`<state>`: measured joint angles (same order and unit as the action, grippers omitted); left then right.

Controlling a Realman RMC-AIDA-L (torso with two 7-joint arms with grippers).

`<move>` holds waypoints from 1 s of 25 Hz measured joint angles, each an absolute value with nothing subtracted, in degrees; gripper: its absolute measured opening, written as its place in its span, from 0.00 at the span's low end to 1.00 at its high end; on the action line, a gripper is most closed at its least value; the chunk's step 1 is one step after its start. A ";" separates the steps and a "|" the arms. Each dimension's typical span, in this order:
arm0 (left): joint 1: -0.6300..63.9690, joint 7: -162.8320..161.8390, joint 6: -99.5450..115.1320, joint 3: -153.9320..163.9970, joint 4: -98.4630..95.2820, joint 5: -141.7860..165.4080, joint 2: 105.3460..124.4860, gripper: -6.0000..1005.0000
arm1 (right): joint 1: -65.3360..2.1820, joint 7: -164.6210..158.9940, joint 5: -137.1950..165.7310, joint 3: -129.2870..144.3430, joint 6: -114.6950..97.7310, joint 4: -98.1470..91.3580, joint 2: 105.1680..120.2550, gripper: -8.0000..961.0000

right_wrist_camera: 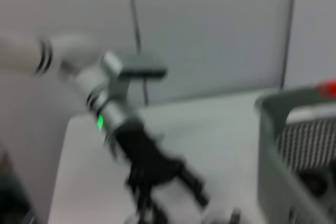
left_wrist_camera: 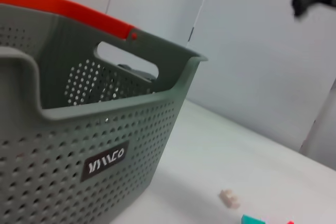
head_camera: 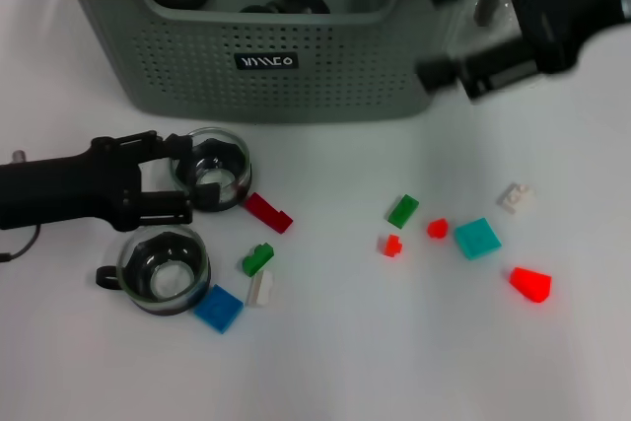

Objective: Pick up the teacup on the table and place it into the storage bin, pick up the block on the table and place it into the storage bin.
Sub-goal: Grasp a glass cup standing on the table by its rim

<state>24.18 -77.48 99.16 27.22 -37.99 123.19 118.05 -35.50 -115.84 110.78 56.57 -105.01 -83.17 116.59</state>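
- Head view is showing the left gripper (head_camera: 192, 184) reaching in low over the counter (head_camera: 335, 362), its fingers spread above a glass teacup (head_camera: 211, 171), one finger beyond the cup and one on the near side.
- That teacup is sitting below the fingertips, upright on the counter, not lifted as far as the pictures show.
- A second glass teacup (head_camera: 164, 270) is standing on the near side of the left gripper, close by but apart from it.
- The storage bin (head_camera: 296, 66) is lying just beyond the left gripper, with dark objects already inside it; what they are cannot be told.
- Several blocks are lying past the fingertips, nearest among them a red block (head_camera: 267, 212) just beside the gripped-for cup, then a green block (head_camera: 258, 259) and a blue block (head_camera: 218, 308).
- The right gripper (head_camera: 463, 66) is hanging raised over the bin's far corner, well away from the left gripper; its fingers are open.
- The step in hand looks to be the grasp of the teacup.
- The next move is likely calling for the fingers to pinch the glass wall firmly, then a straight lift high enough to clear the bin's rim before carrying the cup over it.
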 joint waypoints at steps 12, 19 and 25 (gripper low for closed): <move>23.91 -80.25 99.63 27.10 -45.44 129.22 117.75 0.87 | -36.88 -110.61 132.17 57.44 -108.23 -69.00 117.87 0.95; 24.63 -84.50 100.61 27.78 -52.85 134.96 117.68 0.87 | -39.72 -111.83 139.43 62.82 -102.41 -65.06 120.29 0.95; 25.30 -87.65 101.71 30.34 -57.84 138.52 118.09 0.87 | -43.54 -113.31 139.28 65.36 -99.72 -59.85 120.41 0.95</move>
